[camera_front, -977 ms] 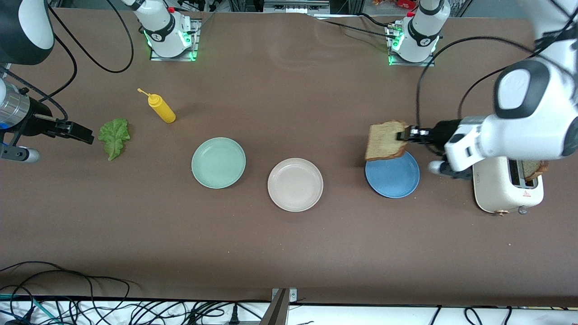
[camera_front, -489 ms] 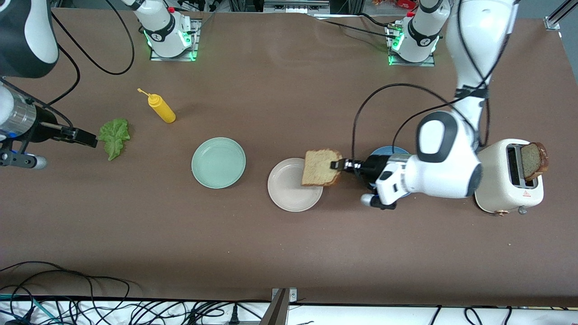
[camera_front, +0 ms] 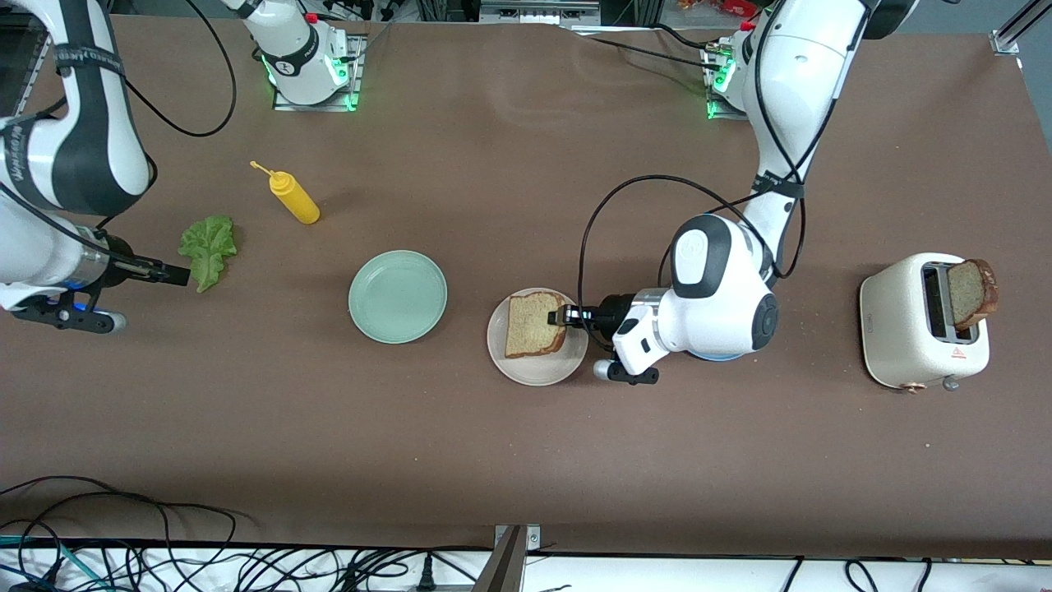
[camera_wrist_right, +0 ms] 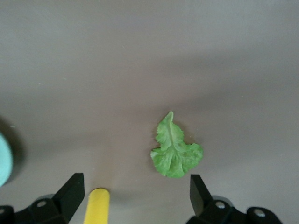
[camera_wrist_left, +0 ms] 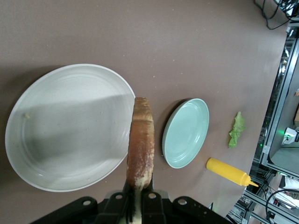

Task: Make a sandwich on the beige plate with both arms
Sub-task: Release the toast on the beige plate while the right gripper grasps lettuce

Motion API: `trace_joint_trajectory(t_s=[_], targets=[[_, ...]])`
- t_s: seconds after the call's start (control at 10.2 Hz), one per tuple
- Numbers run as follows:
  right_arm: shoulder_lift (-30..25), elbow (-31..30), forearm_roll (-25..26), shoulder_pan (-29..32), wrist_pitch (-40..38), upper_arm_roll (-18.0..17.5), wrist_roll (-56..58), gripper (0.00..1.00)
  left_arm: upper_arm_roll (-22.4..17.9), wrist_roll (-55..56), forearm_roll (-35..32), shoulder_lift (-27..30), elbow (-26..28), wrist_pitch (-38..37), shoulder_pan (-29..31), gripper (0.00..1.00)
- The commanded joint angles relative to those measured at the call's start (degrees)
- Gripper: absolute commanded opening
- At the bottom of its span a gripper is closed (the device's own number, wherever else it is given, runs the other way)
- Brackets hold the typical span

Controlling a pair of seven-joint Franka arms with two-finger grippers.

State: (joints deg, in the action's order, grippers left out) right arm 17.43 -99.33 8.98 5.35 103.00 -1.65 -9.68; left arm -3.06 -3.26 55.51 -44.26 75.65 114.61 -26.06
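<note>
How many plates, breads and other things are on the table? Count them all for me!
Plates: 3, the beige plate, the mint green plate and a blue plate mostly hidden under the left arm
Bread slices: 2, one over the beige plate, one in the toaster
Lettuce leaf: 1
Yellow squeeze bottle: 1
Toaster: 1
Total: 8
</note>
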Motion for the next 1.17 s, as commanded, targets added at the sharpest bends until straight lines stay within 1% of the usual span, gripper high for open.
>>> trace_joint_trajectory(t_s=[0.0,0.1,0.29,0.49,0.68,1.08], targets=[[-3.61,-12.76,1.04,0.36,10.15,2.17,1.94,1.0,-0.9,1.32,2.32,-1.44,-1.56,1.05,-1.27,0.0],[-4.59,-17.7,1.04,0.36,15.08,3.14,2.38,1.0,-0.9,1.59,3.54,-1.97,-1.47,2.28,-2.41,0.0],[-4.6,-25.27,1.04,0.36,23.7,6.74,7.45,1.0,-0.9,1.59,4.26,-3.11,-1.38,5.88,-3.65,0.0],[-4.07,-32.31,1.04,0.36,33.1,7.81,8.7,1.0,-0.9,1.24,4.17,-3.81,-1.38,5.98,-3.65,0.0],[-1.97,-32.77,1.04,0.36,34.46,9.21,13.43,1.0,-0.9,0.8,4.08,-4.17,-1.29,5.98,-3.21,0.0],[1.73,-32.95,1.04,0.36,38.05,11.58,18.19,1.0,-0.98,0.54,3.29,-4.87,-0.5,5.8,-2.42,0.0]])
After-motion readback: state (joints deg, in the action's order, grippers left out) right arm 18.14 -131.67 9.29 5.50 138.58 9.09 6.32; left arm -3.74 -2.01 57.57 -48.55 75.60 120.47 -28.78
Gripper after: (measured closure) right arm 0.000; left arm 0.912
